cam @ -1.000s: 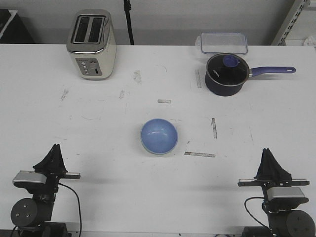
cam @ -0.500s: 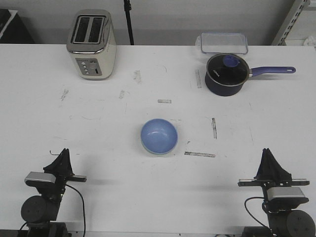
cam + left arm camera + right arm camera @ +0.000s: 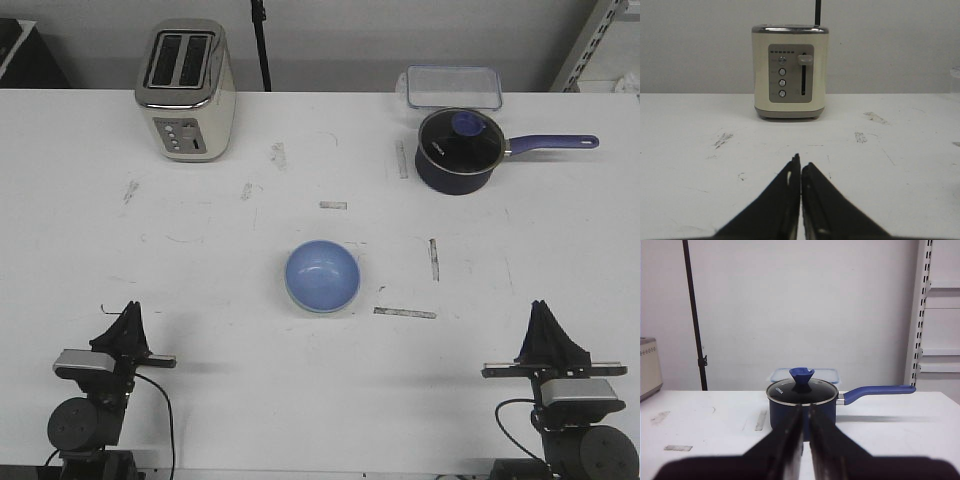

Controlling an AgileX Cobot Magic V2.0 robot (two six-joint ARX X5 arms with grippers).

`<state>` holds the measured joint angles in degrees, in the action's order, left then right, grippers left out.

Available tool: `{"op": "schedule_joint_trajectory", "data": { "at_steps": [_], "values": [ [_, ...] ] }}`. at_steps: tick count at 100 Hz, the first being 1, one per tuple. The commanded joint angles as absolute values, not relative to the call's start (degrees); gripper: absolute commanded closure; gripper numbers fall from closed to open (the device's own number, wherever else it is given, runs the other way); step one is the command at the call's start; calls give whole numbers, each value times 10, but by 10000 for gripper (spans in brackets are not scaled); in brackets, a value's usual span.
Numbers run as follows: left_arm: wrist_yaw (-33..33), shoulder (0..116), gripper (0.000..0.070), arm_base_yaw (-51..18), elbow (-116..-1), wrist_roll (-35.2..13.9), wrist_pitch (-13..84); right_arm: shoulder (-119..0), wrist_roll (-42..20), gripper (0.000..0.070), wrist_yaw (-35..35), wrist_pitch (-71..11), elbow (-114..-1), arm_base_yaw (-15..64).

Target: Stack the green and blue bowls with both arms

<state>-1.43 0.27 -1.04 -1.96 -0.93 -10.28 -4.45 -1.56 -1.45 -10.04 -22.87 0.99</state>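
Note:
The pale blue bowl (image 3: 322, 275) sits upright in the middle of the table. A thin pale greenish edge shows under its near rim; I see no separate green bowl. My left gripper (image 3: 129, 310) is shut and empty at the near left, far from the bowl; in the left wrist view (image 3: 800, 162) its tips meet and point at the toaster. My right gripper (image 3: 541, 306) is shut and empty at the near right; in the right wrist view (image 3: 805, 409) it points at the saucepan. The bowl is outside both wrist views.
A cream toaster (image 3: 187, 90) stands at the far left and also shows in the left wrist view (image 3: 790, 72). A navy saucepan (image 3: 458, 150) with a lid and purple-blue handle is far right (image 3: 801, 402). A clear lidded container (image 3: 452, 86) lies behind it.
My left arm has lowered its gripper a little. The bowl and the right arm have not moved.

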Motion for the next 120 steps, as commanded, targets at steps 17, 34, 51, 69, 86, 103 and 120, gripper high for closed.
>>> {"op": "schedule_joint_trajectory", "data": {
  "at_steps": [17,34,51,69,86,103,120],
  "values": [
    [5,2,698,-11,-7,9,-112,-42,-21,686,-15,-95,-232,10],
    [5,2,698,-11,-7,10,-111,-42,-21,687,-15,-95,-232,10],
    [5,2,698,-11,-7,13,-109,-42,-21,686,-15,-95,-232,10],
    [5,2,698,-11,-7,13,-106,-42,-21,686,-15,-95,-232,10],
    [5,2,698,-11,-7,13,-106,-42,-21,686,-15,-95,-232,10],
    [4,2,698,-11,-7,13,-106,-42,-21,686,-15,-95,-232,10],
    [4,2,698,-11,-7,13,-106,-42,-21,686,-15,-95,-232,10]
  ]
}}
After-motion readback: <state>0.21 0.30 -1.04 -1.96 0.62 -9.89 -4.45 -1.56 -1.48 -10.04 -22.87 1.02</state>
